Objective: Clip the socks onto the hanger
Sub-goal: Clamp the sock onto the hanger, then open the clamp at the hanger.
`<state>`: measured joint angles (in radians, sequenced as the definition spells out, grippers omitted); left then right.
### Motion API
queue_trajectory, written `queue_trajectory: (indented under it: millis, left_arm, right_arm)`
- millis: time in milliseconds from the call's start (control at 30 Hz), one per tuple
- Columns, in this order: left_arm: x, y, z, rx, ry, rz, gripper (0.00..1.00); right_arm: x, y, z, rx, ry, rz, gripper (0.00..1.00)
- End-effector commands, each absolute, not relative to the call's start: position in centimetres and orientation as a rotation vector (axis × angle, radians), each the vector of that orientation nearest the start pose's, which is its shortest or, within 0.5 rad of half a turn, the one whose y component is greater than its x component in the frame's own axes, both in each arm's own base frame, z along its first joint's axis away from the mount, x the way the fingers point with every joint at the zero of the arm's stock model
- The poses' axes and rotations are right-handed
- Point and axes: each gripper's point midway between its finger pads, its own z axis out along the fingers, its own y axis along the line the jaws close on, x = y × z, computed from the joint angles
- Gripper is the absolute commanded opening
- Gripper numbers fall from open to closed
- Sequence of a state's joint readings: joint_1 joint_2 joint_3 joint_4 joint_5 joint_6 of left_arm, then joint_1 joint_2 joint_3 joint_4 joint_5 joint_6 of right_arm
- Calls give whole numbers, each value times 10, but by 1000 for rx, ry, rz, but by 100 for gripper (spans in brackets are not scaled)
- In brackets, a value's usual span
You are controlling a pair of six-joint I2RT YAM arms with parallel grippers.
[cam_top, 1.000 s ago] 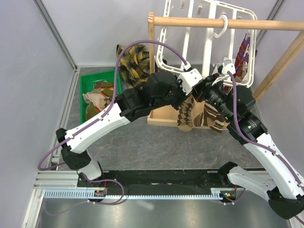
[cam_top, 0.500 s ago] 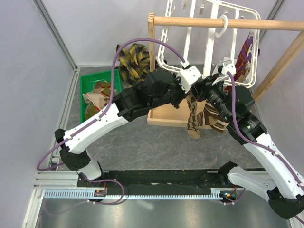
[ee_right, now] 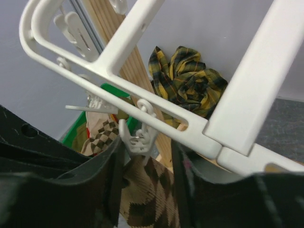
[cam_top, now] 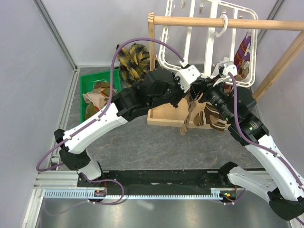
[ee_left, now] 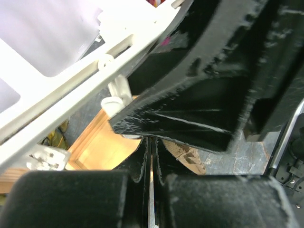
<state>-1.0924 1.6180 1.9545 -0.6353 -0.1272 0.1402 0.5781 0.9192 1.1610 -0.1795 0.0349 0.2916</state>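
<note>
Beneath hanger (ee_right: 247,85), argyle sock (ee_right: 147,190) at clip (ee_right: 137,137), right end effector (ee_right: 148,147) parted

Robot lab test cell, not home. Plain grey wall panels (cam_top: 23,61), aluminium frame posts (cam_top: 55,33), arms (cam_top: 102,121) bolted to black base rail (cam_top: 161,178), purple cables (cam_top: 142,42) looping about. Only homey bits: hanger (cam_top: 209,47), wooden rack (cam_top: 190,21), green bin (cam_top: 97,75).

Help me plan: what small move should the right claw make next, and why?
Probably draw the right claw back from the small white plastic clip: its jaws stand apart around it, and it seems to bite the top of the brown-beige argyle sock.
</note>
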Motion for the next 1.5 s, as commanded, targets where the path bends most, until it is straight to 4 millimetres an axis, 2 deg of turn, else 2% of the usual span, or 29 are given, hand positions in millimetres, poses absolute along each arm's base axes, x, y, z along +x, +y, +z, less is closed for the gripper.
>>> queue_trajectory:
  millis: [0, 333, 367, 433, 467, 533, 567, 700, 733, 767, 800, 833, 867, 900, 933, 1000, 1033, 1067, 1100, 1133, 1167, 1200, 1233, 1400, 1433, 1467]
  left_arm:
    - [242, -396, 446, 946, 1503, -560, 2]
    - [239, -391, 453, 922, 1494, -574, 4]
    - [238, -390, 453, 921, 1493, -577, 11]
    - [236, -386, 455, 909, 1483, -586, 19]
    - [235, -384, 455, 903, 1481, -586, 27]
    - [232, -376, 458, 885, 1466, -595, 37]
    - [231, -373, 460, 875, 1461, -595, 46]
    - [225, -359, 463, 846, 1434, -610, 59]
    - [225, -357, 452, 850, 1447, -601, 61]
    - [222, -350, 463, 821, 1410, -615, 65]
    - [221, -346, 464, 804, 1395, -621, 67]
    - [222, -347, 446, 820, 1412, -610, 69]
    - [218, -338, 451, 798, 1385, -618, 72]
    - [217, -338, 460, 765, 1337, -638, 73]
    - [220, -339, 441, 776, 1352, -614, 74]
    - [221, -330, 456, 710, 1264, -616, 77]
    - [227, -329, 443, 694, 1267, -591, 77]
    - [229, -327, 442, 674, 1253, -582, 78]
    - [230, -324, 455, 627, 1200, -588, 78]
    - [234, -322, 449, 609, 1204, -576, 78]
    - [235, -322, 450, 594, 1190, -574, 78]
    - [238, -322, 460, 551, 1147, -576, 78]
    - [241, -322, 456, 539, 1141, -567, 78]
    - [258, -317, 463, 419, 1060, -537, 78]
    - [262, -321, 458, 420, 1057, -538, 77]
    - [263, -320, 464, 398, 1029, -546, 77]
  right_arm:
    - [269, 187, 424, -199, 1537, 690, 54]
    - [257, 178, 447, -165, 1481, 716, 75]
    - [255, 178, 448, -164, 1477, 722, 77]
    - [253, 177, 451, -167, 1469, 727, 79]
    - [251, 178, 452, -168, 1466, 734, 80]
    - [247, 178, 455, -181, 1458, 746, 81]
    - [246, 178, 456, -181, 1455, 748, 83]
    - [242, 175, 460, -179, 1446, 752, 85]
    - [238, 178, 460, -202, 1445, 768, 86]
    - [238, 178, 460, -203, 1445, 771, 87]
    - [235, 177, 462, -207, 1440, 772, 87]
    - [234, 176, 463, -206, 1439, 771, 88]
    - [233, 175, 463, -207, 1438, 766, 88]
    - [232, 173, 462, -208, 1437, 763, 89]
    - [231, 172, 462, -210, 1434, 753, 89]
    - [230, 168, 461, -208, 1430, 740, 90]
    - [230, 167, 461, -211, 1426, 731, 90]
    - [229, 166, 461, -213, 1424, 729, 91]
    - [228, 166, 459, -216, 1427, 726, 91]
    - [228, 166, 458, -218, 1426, 723, 91]
    - [229, 162, 459, -204, 1423, 704, 92]
    - [230, 160, 457, -195, 1425, 696, 92]
    - [230, 159, 457, -194, 1425, 694, 93]
    - [227, 158, 457, -201, 1415, 689, 94]
    - [227, 157, 457, -201, 1413, 686, 94]
    - [226, 157, 458, -202, 1412, 687, 94]
